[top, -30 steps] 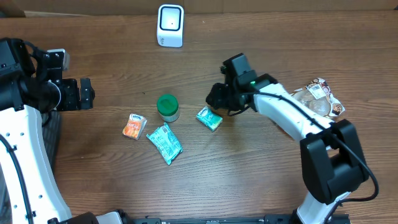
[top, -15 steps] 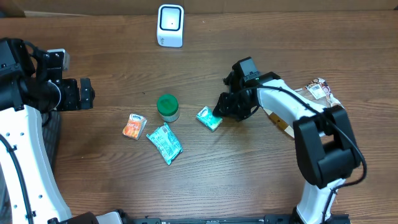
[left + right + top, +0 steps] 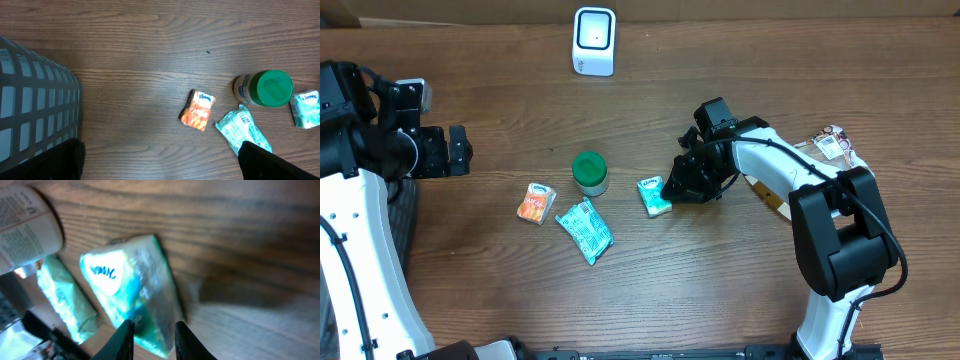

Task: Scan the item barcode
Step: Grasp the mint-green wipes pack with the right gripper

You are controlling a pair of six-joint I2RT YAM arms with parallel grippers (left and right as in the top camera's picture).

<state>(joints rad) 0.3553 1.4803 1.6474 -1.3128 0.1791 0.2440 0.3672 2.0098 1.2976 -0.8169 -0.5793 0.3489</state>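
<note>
Teal tissue pack (image 3: pixel 132 292): straddled at one end by right gripper (image 3: pixel 154 330); whether it is clenched cannot be told. Left gripper (image 3: pixel 463 150): released, held well apart. Scanner (image 3: pixel 594 40): stood upright.

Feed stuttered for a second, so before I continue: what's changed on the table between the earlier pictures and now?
The right hand came in and down onto the small teal tissue pack. Its fingers narrowed and now straddle the pack's end; a firm grip is not clear. The pack turned slightly. The left hand, green-lidded jar, orange pack, teal pouch and scanner stayed put.
</note>
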